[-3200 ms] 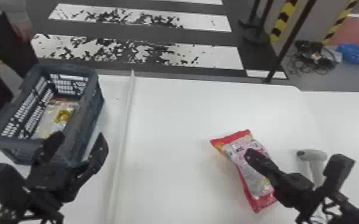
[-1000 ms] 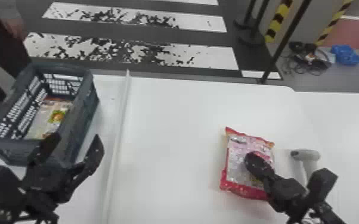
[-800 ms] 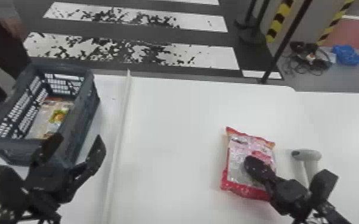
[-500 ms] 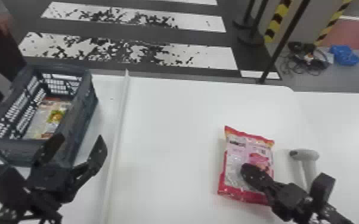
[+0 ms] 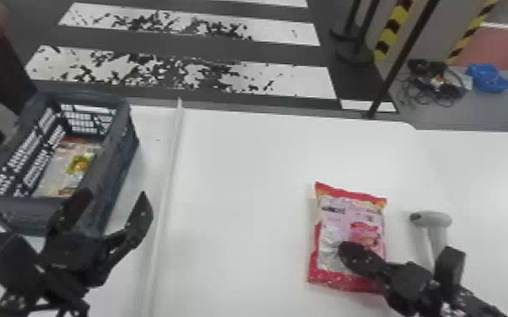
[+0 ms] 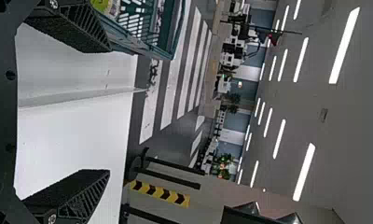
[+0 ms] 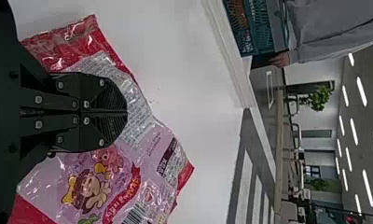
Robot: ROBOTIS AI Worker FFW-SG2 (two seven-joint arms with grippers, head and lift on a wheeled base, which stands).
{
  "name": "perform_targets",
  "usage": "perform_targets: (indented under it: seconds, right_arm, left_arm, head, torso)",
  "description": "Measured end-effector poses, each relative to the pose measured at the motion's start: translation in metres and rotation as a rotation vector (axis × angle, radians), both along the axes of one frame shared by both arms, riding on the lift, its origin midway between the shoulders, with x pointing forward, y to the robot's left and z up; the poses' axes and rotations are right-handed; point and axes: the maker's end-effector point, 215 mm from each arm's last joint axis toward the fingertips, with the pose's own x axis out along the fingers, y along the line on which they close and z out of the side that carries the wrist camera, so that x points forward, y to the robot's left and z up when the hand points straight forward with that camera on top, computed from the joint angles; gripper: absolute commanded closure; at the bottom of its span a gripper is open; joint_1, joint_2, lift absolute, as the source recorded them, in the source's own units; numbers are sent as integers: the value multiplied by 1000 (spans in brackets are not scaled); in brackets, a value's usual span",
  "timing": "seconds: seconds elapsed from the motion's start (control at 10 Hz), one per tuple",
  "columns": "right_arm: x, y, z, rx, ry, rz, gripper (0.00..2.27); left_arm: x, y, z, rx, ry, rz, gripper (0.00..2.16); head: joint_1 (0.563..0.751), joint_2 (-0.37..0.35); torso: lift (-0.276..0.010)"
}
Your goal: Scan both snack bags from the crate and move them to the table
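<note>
Our right hand [image 5: 350, 253] is clenched, its two black fingers pressed together; it is over the near part of a red and pink snack bag [image 5: 334, 223], and we cannot tell if the fingertips touch it; the bag lies flat on the white worktop [image 5: 244, 189]. Just to the right of the bag we see a grey scanner [image 5: 434, 219]; our right arm hides part of its handle.

A long white strip [image 5: 168, 168] runs along the worktop, well to the left of the bag; past it sits a dark grey crate [image 5: 118, 168] with holes in its sides; another snack bag [image 5: 61, 168], with a bit of yellow and green on it, lies down inside. Our left hand [image 5: 113, 200] is let go and wide apart, near the close end of the crate; farther off, the floor has big white stripes [image 5: 266, 80].
</note>
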Motion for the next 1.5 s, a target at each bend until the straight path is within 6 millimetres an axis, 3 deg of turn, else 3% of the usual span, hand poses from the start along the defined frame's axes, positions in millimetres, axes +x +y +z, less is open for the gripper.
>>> perform_targets:
  seconds: [0.1,0.2,0.3,0.4,0.6,0.8,1.1,1.3,1.5]
  right_arm:
    - [-1,-4,2,-8,-10,16,2172]
    - [-3,-8,19,0,-53,31,1582]
    - [-4,-13,50,26,-117,24,383]
    - [-5,-18,86,59,-176,6,-1]
    - [-4,-37,127,115,-178,-86,46]
    - [2,-82,142,110,-202,-263,53]
    - [-2,-149,119,66,-197,-490,39]
    - [-6,-163,88,80,-152,-546,39]
    - [-2,-166,62,101,-127,-571,39]
  left_arm:
    - [0,0,1,0,-5,0,70]
    - [0,0,2,0,-6,1,70]
    - [1,1,2,0,-7,1,70]
    - [1,1,2,1,-7,2,70]
    - [1,1,4,1,-12,2,70]
    - [1,3,7,1,-21,6,70]
    - [0,13,9,-5,-39,25,70]
    - [1,19,5,-13,-39,29,70]
    - [1,21,2,-14,-43,31,70]
  head:
    - [695,-127]
    - [695,-135]
    - [695,-140]
    - [695,-148]
    - [695,-177]
    - [695,-230]
    - [695,-316]
    - [695,-339]
    - [695,-337]
  torso:
    - [-87]
    - [-87]
    - [-87]
    - [-87]
    - [-87]
    - [-87]
    - [-87]
    - [-87]
    - [-87]
